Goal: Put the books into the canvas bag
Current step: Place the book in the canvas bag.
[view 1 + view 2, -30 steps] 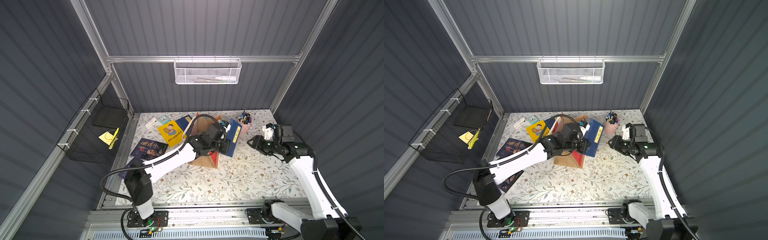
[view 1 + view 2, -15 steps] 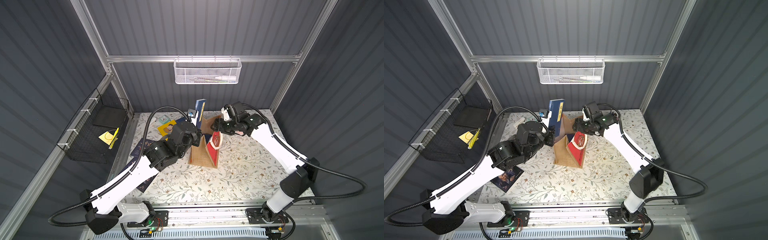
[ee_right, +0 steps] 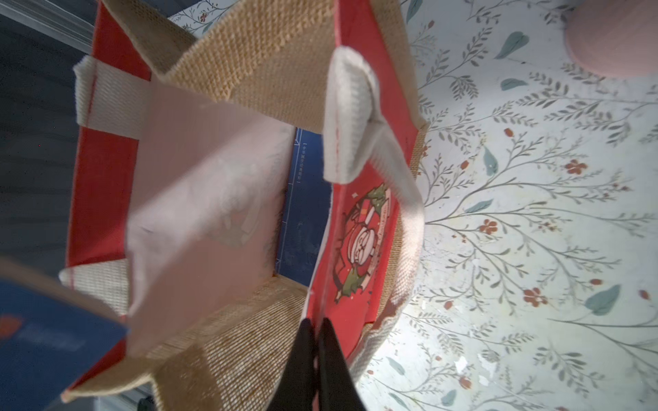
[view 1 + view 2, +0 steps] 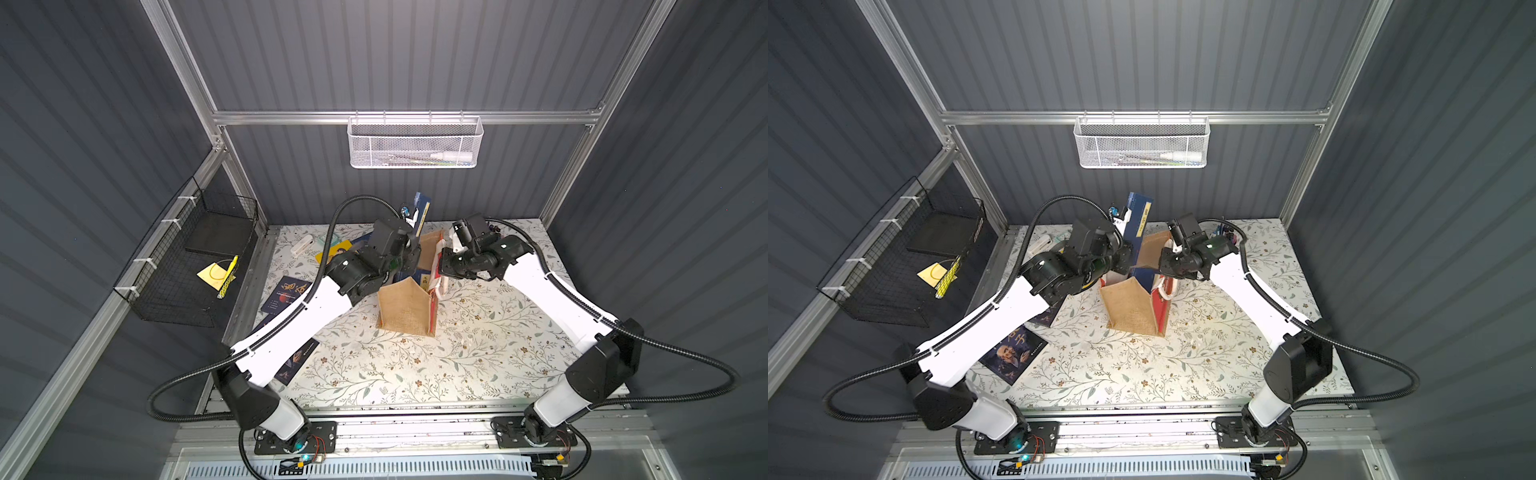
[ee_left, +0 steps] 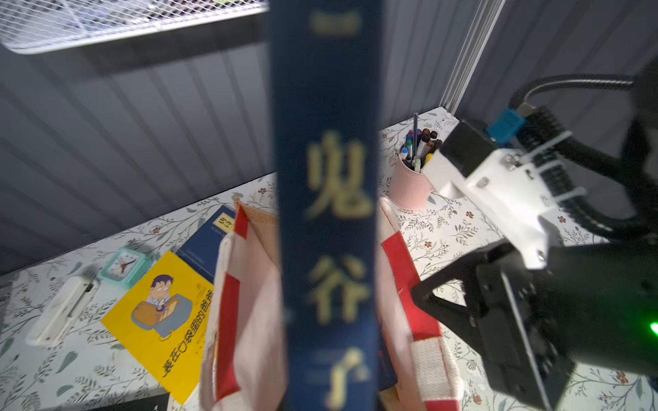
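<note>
Gripping a blue book [image 4: 422, 208] over the canvas bag [image 4: 403, 309], left end effector [image 4: 411, 220] faces right end effector [image 3: 315, 329] pinching its rim.

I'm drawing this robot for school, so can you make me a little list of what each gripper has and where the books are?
Left gripper: shut on a blue book, held upright over the canvas bag
Right gripper: shut on the bag's red side rim
Inside bag: second blue book
On table: yellow cartoon book, navy old-man book
</note>
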`<state>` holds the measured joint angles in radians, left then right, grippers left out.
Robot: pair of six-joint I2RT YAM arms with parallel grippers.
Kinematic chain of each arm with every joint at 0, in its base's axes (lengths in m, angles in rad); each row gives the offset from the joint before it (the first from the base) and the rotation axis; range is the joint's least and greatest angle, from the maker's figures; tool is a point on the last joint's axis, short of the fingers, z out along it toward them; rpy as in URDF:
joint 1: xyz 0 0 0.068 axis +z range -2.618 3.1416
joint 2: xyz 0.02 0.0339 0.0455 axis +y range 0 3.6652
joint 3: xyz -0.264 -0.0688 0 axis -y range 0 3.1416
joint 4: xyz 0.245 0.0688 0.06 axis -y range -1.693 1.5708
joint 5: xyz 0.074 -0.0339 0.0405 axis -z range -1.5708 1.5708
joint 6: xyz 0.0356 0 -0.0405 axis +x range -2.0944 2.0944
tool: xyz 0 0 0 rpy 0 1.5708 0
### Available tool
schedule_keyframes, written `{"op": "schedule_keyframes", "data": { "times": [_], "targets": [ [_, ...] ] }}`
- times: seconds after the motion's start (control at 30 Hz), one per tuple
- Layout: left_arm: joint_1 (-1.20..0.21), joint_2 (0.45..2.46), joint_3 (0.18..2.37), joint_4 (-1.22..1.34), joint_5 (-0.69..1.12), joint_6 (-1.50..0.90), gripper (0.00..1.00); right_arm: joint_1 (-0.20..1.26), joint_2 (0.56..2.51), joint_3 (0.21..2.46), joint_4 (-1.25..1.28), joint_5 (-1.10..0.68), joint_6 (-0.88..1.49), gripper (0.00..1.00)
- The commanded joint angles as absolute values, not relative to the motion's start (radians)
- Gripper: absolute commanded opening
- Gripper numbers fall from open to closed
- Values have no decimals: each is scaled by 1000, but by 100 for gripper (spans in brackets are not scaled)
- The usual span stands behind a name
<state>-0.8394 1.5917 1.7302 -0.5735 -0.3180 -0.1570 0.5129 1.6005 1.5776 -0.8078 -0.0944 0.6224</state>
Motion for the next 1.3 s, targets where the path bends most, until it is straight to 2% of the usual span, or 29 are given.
{"op": "schedule_keyframes", "data": {
  "times": [0.0,0.17,0.53,0.73,1.03,1.27],
  "targets": [
    [-830,1670,1817,-547,-198,-133,0,487,1562,1552,-817,-125,605,5],
    [-830,1770,1844,-611,-75,-151,0,451,1544,1540,-826,-181,588,4],
    [-829,1721,1655,-688,-79,-238,0,421,1534,1536,-848,-204,551,1],
    [-829,1846,1778,-847,-113,-285,0,415,1528,1527,-842,-224,540,0],
    [-823,2043,1980,-995,-65,-392,0,415,1529,1522,-839,-258,533,0],
    [-767,2053,1946,-1008,-93,-486,0,415,1526,1520,-848,-256,521,0]
  ]
}}
